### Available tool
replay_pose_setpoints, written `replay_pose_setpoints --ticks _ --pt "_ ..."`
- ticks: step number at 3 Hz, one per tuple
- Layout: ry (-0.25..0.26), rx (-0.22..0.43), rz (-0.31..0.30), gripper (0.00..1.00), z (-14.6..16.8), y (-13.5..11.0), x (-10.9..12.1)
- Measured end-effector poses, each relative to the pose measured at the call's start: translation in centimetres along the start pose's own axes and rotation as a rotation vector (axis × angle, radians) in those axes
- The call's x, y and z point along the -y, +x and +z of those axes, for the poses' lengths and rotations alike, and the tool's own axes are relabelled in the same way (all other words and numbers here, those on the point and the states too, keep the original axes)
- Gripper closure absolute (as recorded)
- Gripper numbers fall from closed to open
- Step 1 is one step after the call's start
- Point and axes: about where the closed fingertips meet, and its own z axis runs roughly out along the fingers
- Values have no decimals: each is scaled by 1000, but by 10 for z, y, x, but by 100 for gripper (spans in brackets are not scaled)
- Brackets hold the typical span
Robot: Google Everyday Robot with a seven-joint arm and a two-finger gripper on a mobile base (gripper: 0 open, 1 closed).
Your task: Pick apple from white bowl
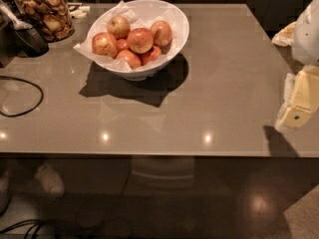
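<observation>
Cream-yellow gripper (300,101), far right over grey table (224,73) edge: partly out of view. Clear glass jar (45,14), brown contents: top cropped. Black cable loop (22,91): runs off left edge. Small dark-red apples (151,55): partly hidden under large round red-orange apple (140,40).

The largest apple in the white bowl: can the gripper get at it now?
Probably yes. The gripper hangs at the right edge of the table, apart from the white bowl; only tabletop lies between, and the apple sits uncovered on top.
</observation>
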Motion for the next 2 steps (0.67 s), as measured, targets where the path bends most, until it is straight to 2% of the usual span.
replay_pose_setpoints --ticks 1,2 --pt "0 0 0 0 0 0 0" --pt "-8 -6 -39 0 -3 -14 14"
